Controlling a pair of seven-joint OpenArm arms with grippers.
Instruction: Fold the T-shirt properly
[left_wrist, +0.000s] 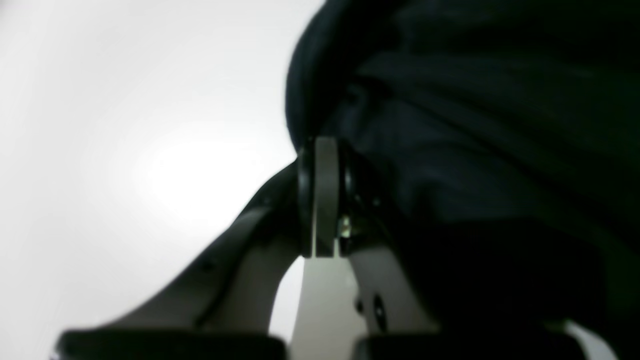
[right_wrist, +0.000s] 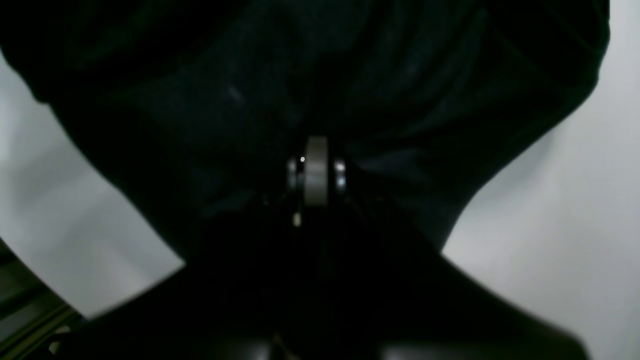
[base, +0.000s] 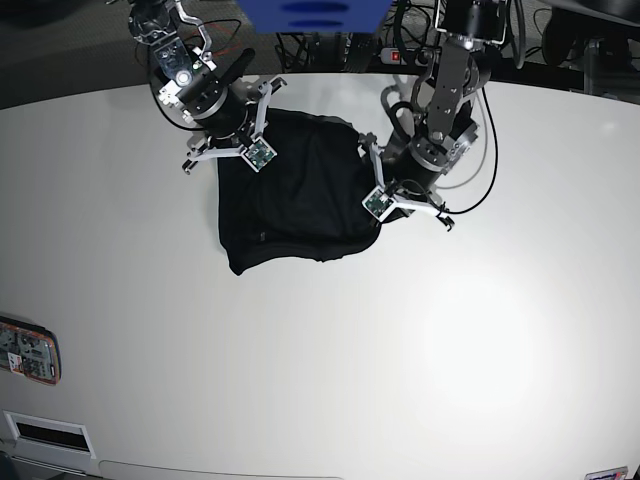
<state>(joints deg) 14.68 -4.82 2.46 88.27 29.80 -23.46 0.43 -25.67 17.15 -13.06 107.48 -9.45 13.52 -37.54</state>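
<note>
The black T-shirt (base: 295, 200) lies bunched on the white table (base: 420, 340), between my two arms at the back. My right gripper (base: 232, 157) is at its far left corner. In the right wrist view its fingertips (right_wrist: 316, 145) are shut, with dark cloth (right_wrist: 225, 100) gathered all around them. My left gripper (base: 390, 202) is at the shirt's right edge. Seen from the left wrist, its fingertips (left_wrist: 325, 145) are closed, with a fold of the T-shirt (left_wrist: 475, 150) rising from them and draping to the right.
A colourful flat object (base: 28, 350) lies at the table's left edge. A blue box (base: 315, 14) and cables (base: 400, 45) sit behind the table's far edge. A white vent panel (base: 45, 432) is at the near left corner.
</note>
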